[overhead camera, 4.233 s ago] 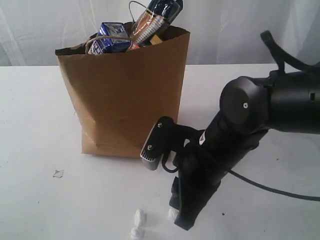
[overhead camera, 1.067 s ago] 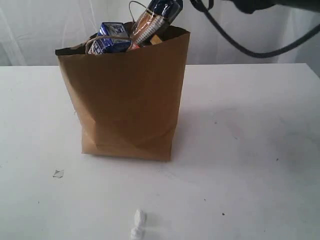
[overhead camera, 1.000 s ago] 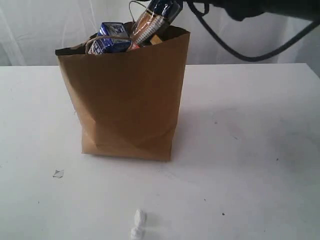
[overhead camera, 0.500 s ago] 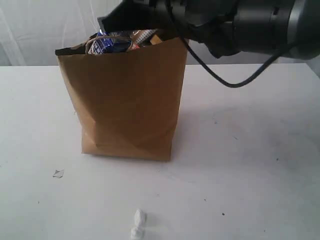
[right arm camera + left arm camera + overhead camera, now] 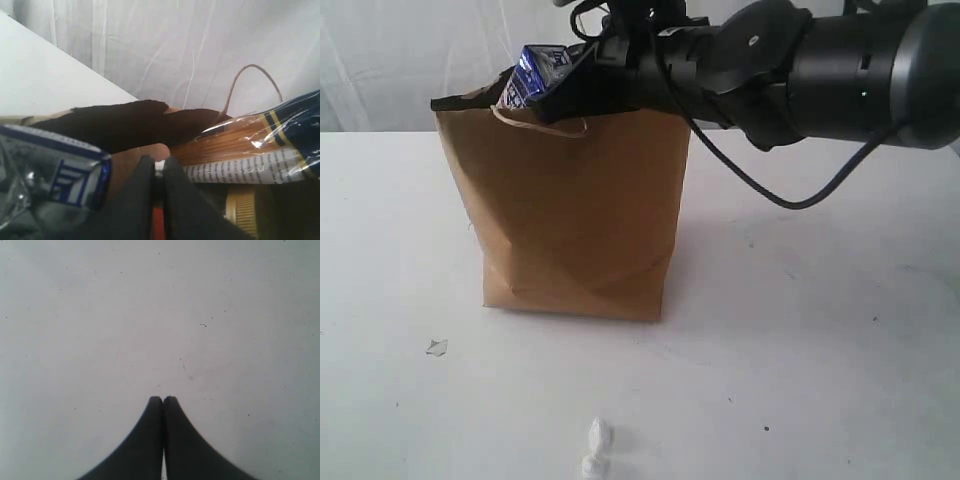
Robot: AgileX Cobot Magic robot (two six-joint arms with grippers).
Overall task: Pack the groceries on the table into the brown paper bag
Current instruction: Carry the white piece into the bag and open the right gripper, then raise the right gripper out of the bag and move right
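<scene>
The brown paper bag (image 5: 575,220) stands upright on the white table (image 5: 800,330). A blue-white carton (image 5: 542,72) pokes out of its mouth. My right gripper (image 5: 570,95) reaches across into the bag's top from the right. In the right wrist view its jaws (image 5: 159,162) stand almost together, pinching a small white scrap (image 5: 159,166) at the tips. Around them lie the carton (image 5: 50,170), the spaghetti packet (image 5: 260,145) and a gold ribbed lid (image 5: 242,207). My left gripper (image 5: 163,400) is shut and empty over bare table (image 5: 150,315).
A twine handle (image 5: 535,120) hangs over the bag's front rim. Two white scraps (image 5: 598,435) lie on the table near the front edge, and a small grey scrap (image 5: 437,347) lies to the left. A white curtain backs the table.
My right arm rose from low beside the bag at the lower right to the bag's mouth, now covering the spaghetti packet. The twine handle fell over the front rim.
</scene>
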